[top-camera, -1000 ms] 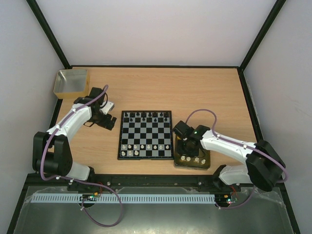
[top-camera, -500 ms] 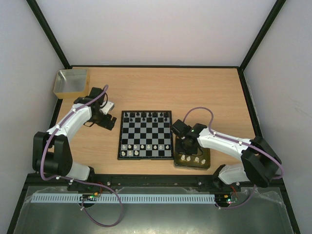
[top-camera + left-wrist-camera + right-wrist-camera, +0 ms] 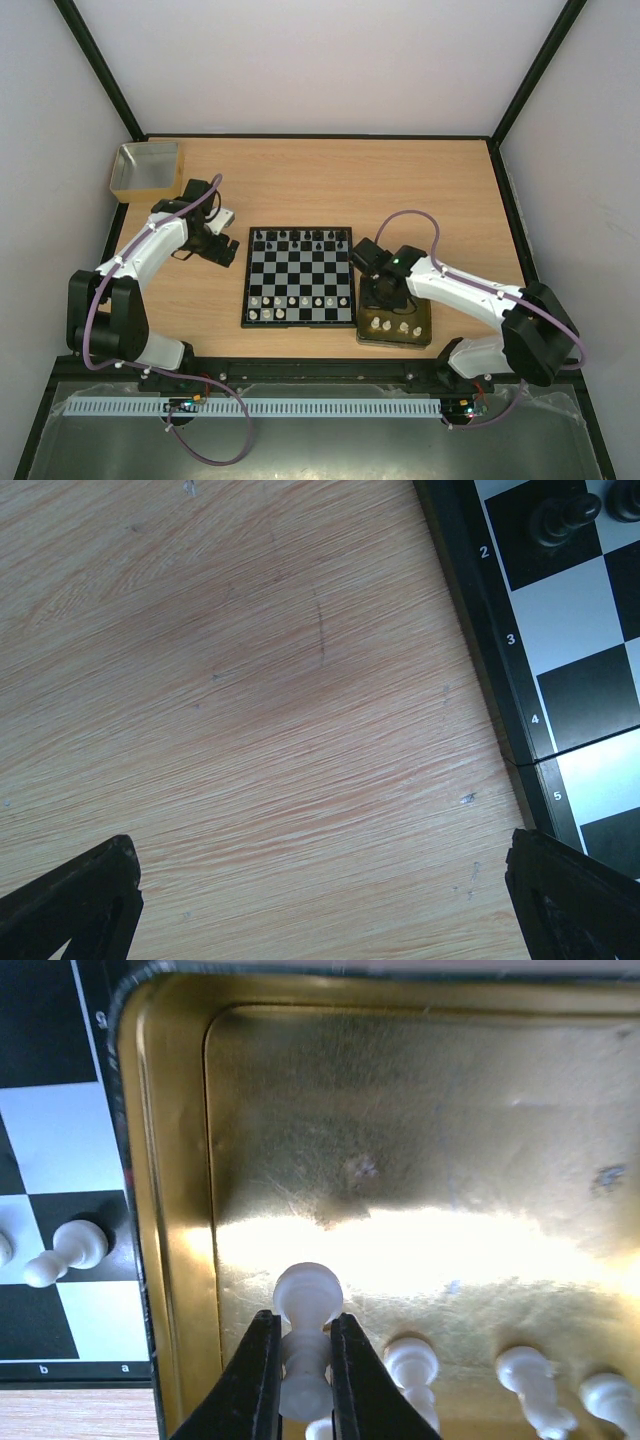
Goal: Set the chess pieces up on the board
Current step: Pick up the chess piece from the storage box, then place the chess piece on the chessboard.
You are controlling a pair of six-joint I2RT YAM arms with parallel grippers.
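Note:
The small chequered board (image 3: 299,276) lies mid-table with black pieces along its far row and white pieces (image 3: 292,300) near its front. My right gripper (image 3: 300,1352) is shut on a white piece (image 3: 306,1345), held above the shiny gold tray (image 3: 180,1190); in the top view it (image 3: 381,287) hovers over the tray's (image 3: 424,322) left part. Several more white pieces (image 3: 415,1365) stand in the tray. My left gripper (image 3: 226,250) sits left of the board, jaws wide open and empty over bare wood; its fingertips (image 3: 85,900) frame the table and the board's edge (image 3: 500,710).
A yellowish square box (image 3: 148,168) stands at the back left corner. A white pawn (image 3: 65,1252) stands on the board right beside the tray's left rim. Black frame rails run along the table's edges.
My right gripper has moved a little left and away from me over the tray, with its wrist swung toward the board. The left arm has not moved.

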